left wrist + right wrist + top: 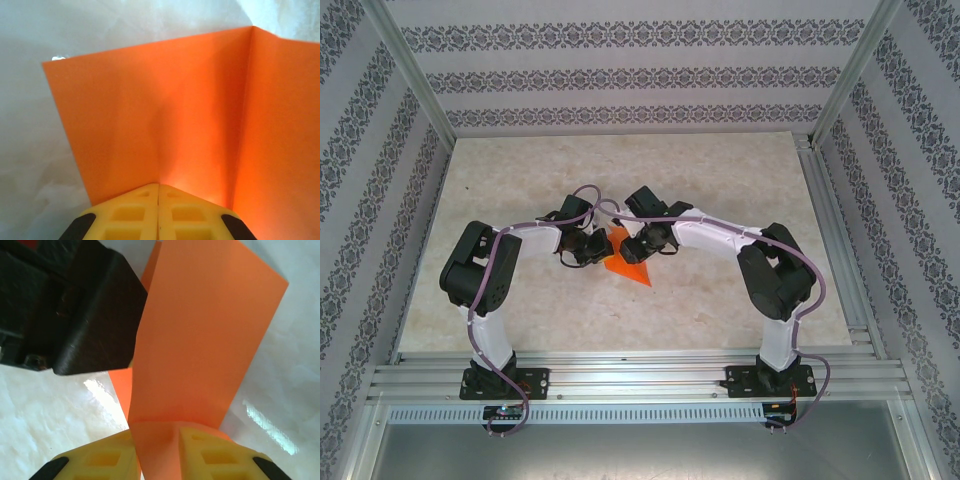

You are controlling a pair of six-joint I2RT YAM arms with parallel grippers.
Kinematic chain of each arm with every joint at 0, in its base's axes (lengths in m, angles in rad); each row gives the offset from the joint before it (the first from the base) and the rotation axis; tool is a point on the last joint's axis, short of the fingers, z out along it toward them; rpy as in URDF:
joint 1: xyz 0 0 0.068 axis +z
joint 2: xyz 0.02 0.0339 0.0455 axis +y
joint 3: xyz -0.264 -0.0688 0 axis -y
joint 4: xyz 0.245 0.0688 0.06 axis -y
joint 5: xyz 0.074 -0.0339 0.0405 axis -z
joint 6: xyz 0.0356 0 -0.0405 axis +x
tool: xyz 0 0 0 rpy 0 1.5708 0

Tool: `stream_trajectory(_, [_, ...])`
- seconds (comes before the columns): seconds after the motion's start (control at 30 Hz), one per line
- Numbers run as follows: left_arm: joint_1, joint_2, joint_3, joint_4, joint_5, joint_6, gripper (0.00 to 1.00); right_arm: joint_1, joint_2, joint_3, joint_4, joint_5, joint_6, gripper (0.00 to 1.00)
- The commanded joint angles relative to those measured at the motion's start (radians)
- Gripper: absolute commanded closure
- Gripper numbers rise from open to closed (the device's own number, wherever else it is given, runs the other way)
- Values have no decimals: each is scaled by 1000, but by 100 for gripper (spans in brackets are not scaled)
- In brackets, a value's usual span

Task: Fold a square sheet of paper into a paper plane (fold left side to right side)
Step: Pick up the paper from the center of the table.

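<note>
Fingers of the left arm (130,215) pinch a thin bright orange paper sheet (150,120), right fingers (225,460) still open around it.

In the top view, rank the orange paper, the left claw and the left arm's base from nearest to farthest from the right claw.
1. The orange paper, between the right claw's open fingers.
2. The left claw, just to its left.
3. The left arm's base, at the near left edge.

Both arms bent inward; left hand (158,189) clamped; right hand (156,432) part open.
</note>
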Motion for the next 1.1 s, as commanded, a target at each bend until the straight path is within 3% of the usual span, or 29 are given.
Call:
stream_trajectory(0.0, [-7, 28, -22, -78, -86, 11, 92, -14, 34, 34, 0, -51, 0, 75])
stream_trajectory(0.1, [-7, 30, -24, -75, -86, 10, 92, -26, 37, 46, 0, -81, -2, 80])
stream_trajectory(0.2, [-6, 30, -26, -74, -87, 10, 92, -45, 46, 45, 6, -143, 0, 94])
stream_trajectory(0.3, [-7, 31, -27, -72, -87, 10, 92, -76, 74, 40, 19, -267, 9, 100])
stream_trajectory(0.53, [-7, 31, -33, -71, -89, 10, 92, -117, 114, 14, 67, -378, 31, 100])
stream_trajectory(1.07, [-7, 29, -29, -84, -92, 14, 92, -188, 207, 105, -7, -374, -40, 98])
